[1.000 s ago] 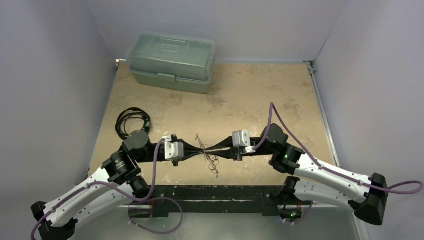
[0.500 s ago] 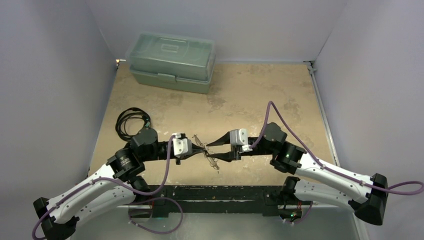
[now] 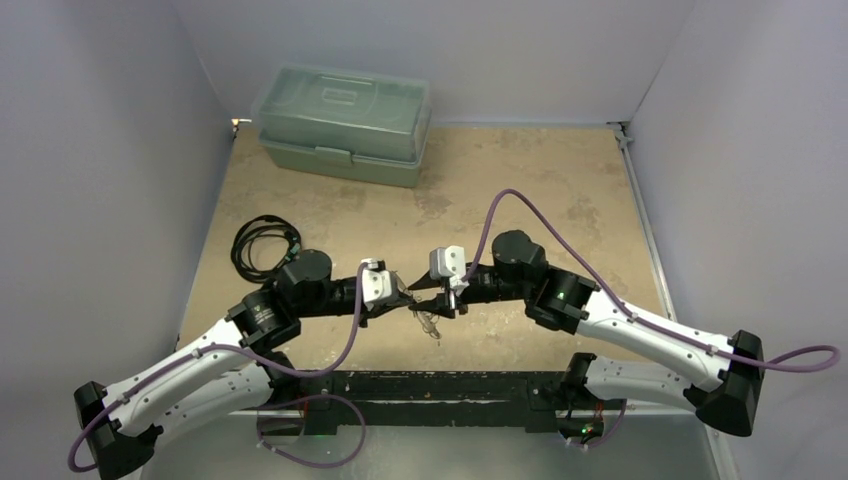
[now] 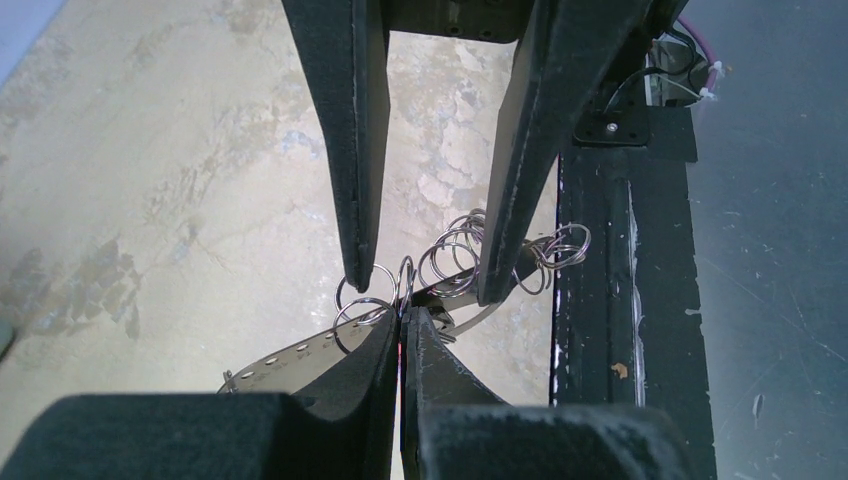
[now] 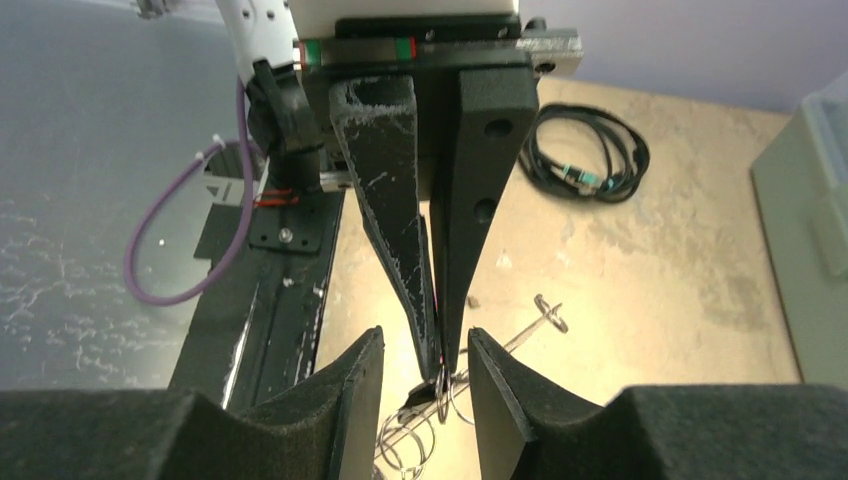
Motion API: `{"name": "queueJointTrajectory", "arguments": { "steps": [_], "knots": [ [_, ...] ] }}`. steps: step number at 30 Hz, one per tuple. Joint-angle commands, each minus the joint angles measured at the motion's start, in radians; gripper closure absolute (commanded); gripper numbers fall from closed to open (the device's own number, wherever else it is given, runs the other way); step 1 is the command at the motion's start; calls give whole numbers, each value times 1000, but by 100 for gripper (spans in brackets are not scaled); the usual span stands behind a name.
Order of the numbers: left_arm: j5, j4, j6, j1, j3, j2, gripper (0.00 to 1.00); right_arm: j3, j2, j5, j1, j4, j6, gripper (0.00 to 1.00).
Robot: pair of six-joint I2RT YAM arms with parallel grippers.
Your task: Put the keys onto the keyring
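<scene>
The keyring is a thin silvery perforated strip point(image 4: 280, 358) carrying a cluster of small metal rings point(image 4: 458, 248). It hangs well above the table near the front edge point(image 3: 428, 322). My left gripper point(image 4: 402, 312) is shut on one of the rings; it also shows in the top view point(image 3: 403, 299). My right gripper point(image 5: 422, 345) is open, its fingers point(image 4: 352, 180) on either side of the left fingertips and the rings point(image 5: 440, 415). A small dark piece point(image 5: 415, 396) hangs by the rings. I cannot make out separate keys.
A grey-green lidded toolbox point(image 3: 345, 122) stands at the back left. A black coiled cable point(image 3: 262, 243) lies at the left, beside the left arm. The black base rail point(image 3: 430, 385) runs along the near edge, below the rings.
The right gripper has opened, now straddling the left fingertips. The left arm has moved down with the keyring still in its grip.
</scene>
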Motion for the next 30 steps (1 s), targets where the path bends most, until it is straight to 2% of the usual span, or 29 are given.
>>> {"name": "queueJointTrajectory", "arguments": {
  "steps": [1,18,30],
  "knots": [
    [-15,15,-28,-3,45,0,100,55,-2,50,4,-76,-28,60],
    [-14,17,-34,-13,32,-11,100,67,35,66,4,-104,-42,64],
    [-23,17,-33,-15,31,-22,100,70,56,66,3,-107,-40,71]
  ]
}}
